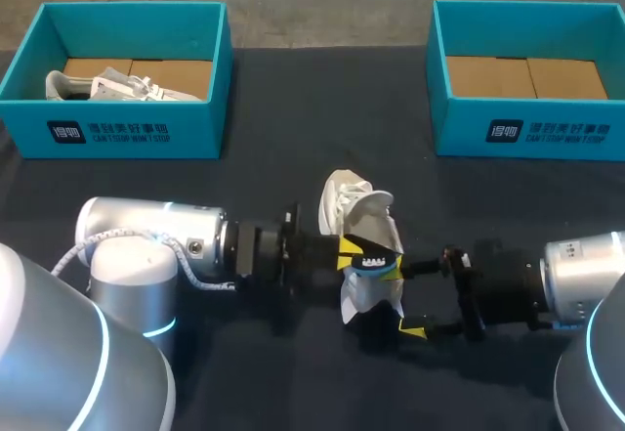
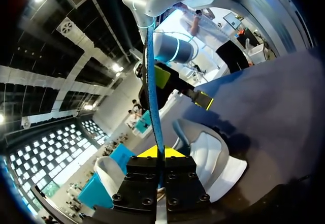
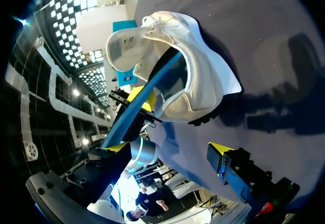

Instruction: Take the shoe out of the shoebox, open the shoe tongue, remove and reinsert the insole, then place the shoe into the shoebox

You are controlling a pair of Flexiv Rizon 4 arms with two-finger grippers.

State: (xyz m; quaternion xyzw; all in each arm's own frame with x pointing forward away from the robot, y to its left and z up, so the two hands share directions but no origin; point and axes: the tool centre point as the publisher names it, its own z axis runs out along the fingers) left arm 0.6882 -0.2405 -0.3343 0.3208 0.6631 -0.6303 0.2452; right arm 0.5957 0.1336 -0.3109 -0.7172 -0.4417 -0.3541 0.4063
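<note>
White fabric shoe unboxed at frame centre, tongue open. Left gripper pinching thin blue insole (partly out); right gripper spread wide. Remaining: reseat, rebox in teal cardboard shoebox.

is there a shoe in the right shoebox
No, the right shoebox shows only its bare brown floor.

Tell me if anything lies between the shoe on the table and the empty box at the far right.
Nothing visible does: only bare table separates the shoe from the empty box. The shoe isn't free, though: the left end effector grips the blue insole sticking out of it.
</note>
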